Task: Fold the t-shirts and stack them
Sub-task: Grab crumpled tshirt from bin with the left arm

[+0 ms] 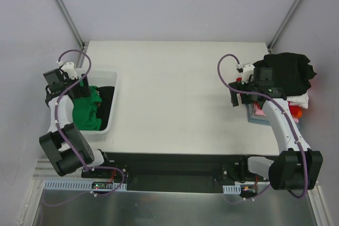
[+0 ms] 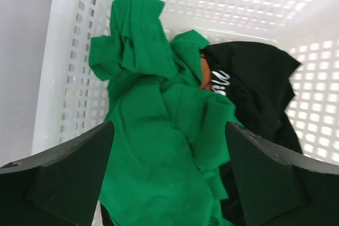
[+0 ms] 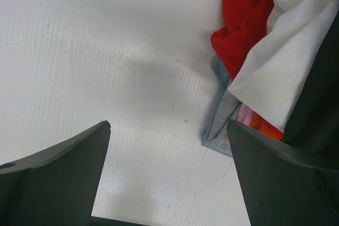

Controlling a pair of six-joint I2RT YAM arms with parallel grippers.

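Left basket [image 1: 114, 101] holds green t-shirt [image 1: 85, 112]; shirt pile [image 1: 288, 72] right.

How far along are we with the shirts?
Done: a pile of shirts at the right, black shirt on top. In hand: nothing; the left fingers hang open over the green t-shirt in the basket, the right fingers open beside the pile. Left: that green one and the printed black t-shirt beside it.

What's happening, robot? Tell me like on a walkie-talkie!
Left gripper open above green t-shirt in basket. Right gripper open, empty, beside t-shirt pile. Nothing in the way.
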